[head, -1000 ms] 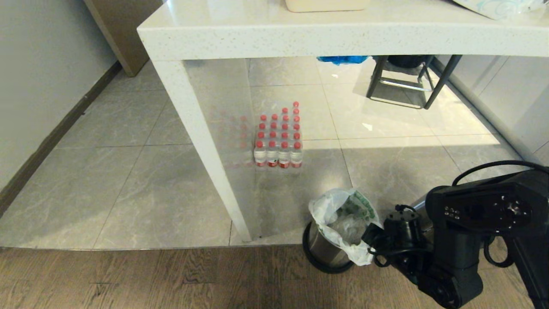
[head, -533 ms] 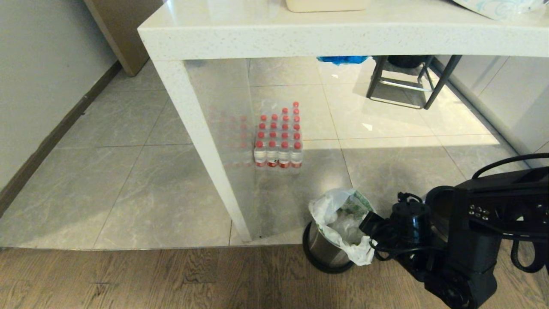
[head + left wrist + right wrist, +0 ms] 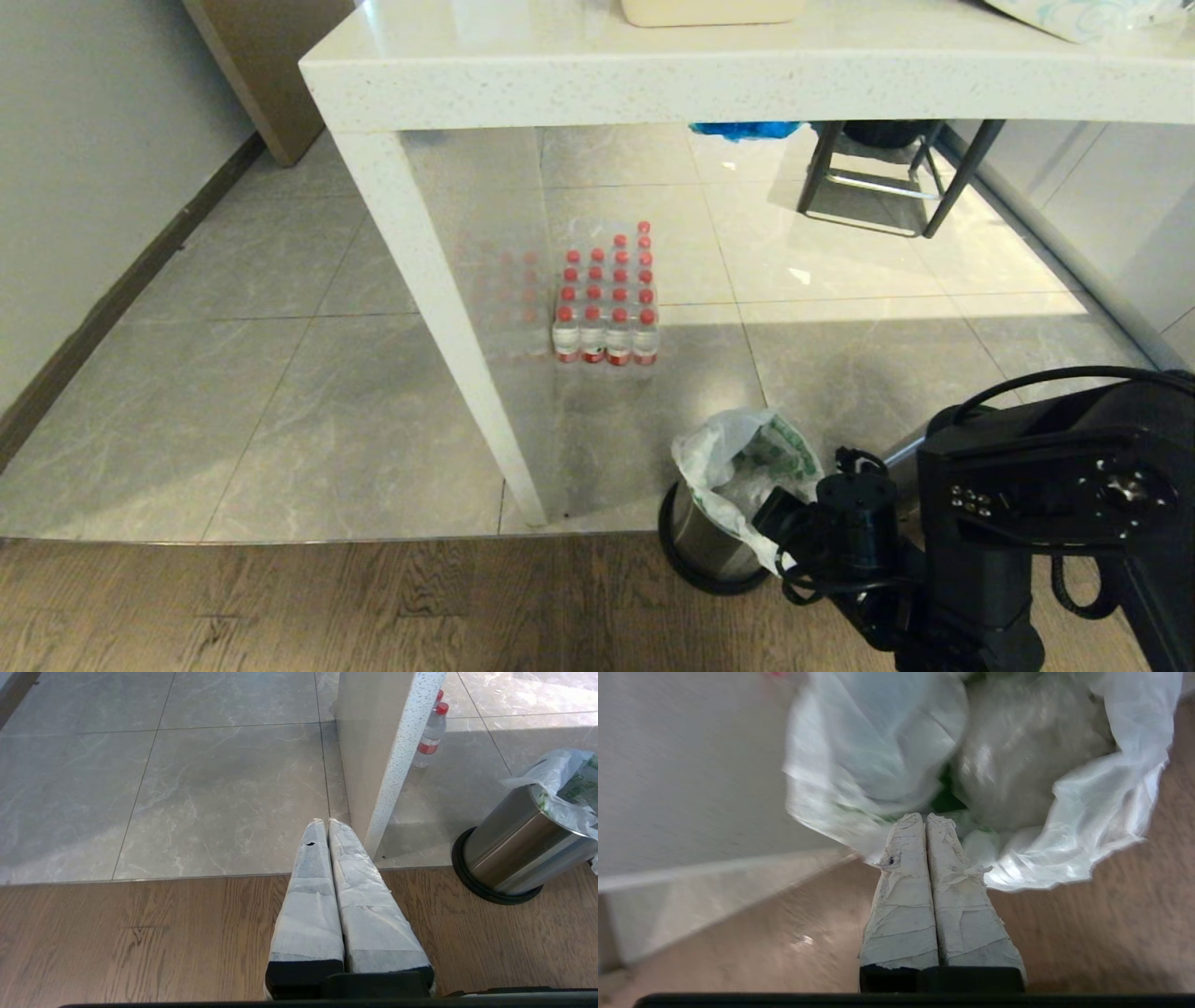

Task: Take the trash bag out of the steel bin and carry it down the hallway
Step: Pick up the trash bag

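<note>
One arm has shifted since a second ago: the right arm's black wrist now sits lower and further left in the head view, covering more of the near edge of the trash bag (image 3: pixel 742 462), while the table, the bottles and the bin are where they were. The bag lines the steel bin (image 3: pixel 695 546), which stands upright on the wood floor just beside the white table leg (image 3: pixel 439 317), its long axis vertical and its mouth open upward; the crinkled rim drapes over the edge. The right gripper (image 3: pixel 924 820) reaches in slanting down from the bin's right, its taped fingers pressed together at the bag's rim; whether film is caught between them I cannot tell. The left gripper (image 3: pixel 325 823) hangs closed and empty above the floor.
</note>
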Robot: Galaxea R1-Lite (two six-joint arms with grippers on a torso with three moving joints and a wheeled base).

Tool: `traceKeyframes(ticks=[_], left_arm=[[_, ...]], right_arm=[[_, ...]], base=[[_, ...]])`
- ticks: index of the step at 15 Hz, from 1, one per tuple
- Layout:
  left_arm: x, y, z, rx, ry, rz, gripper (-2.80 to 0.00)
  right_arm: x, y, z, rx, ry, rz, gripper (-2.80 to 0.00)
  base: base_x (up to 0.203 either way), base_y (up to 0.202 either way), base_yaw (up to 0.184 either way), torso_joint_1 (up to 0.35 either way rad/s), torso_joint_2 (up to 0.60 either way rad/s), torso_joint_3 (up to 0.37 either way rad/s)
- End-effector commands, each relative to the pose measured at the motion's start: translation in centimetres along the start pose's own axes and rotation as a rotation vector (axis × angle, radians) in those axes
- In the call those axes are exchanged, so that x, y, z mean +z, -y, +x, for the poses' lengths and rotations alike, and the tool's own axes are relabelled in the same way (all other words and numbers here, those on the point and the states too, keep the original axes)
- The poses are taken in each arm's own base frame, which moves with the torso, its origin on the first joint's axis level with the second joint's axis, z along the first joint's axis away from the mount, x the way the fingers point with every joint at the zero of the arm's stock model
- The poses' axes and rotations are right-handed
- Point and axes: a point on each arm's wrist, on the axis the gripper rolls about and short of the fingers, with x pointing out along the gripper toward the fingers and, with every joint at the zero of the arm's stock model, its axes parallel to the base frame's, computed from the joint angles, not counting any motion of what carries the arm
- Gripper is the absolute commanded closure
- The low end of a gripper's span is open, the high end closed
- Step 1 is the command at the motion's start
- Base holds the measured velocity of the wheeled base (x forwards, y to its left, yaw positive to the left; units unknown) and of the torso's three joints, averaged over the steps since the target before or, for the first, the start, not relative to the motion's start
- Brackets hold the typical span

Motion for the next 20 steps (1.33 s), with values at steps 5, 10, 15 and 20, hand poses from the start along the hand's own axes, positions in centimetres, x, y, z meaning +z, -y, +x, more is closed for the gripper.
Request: traceKeyframes(ticks=[5,10,15,20], left_arm=[[0.0,0.0,0.0,0.0,0.001,-0.001,0.0],[0.0,0.0,0.0,0.0,0.001,-0.001,0.0],[0.0,0.0,0.0,0.0,0.001,-0.001,0.0],[0.0,0.0,0.0,0.0,0.001,-0.001,0.0]], right_arm=[[1.3,0.9,1.0,0.032,-0.012,0.075,0.0],[2.6,2.4,0.6,0.036,-0.057,0.128,0.0],[2.8,4.8,0.7,-0.073,-0.147,-0.067,0.0],[3.0,4.8,0.5,-0.022,-0.125,0.057,-2.8]], base=[[0.0,0.0,0.0,0.0,0.0,0.0],[0.0,0.0,0.0,0.0,0.0,0.0],[0.0,0.0,0.0,0.0,0.0,0.0],[0.0,0.0,0.0,0.0,0.0,0.0]])
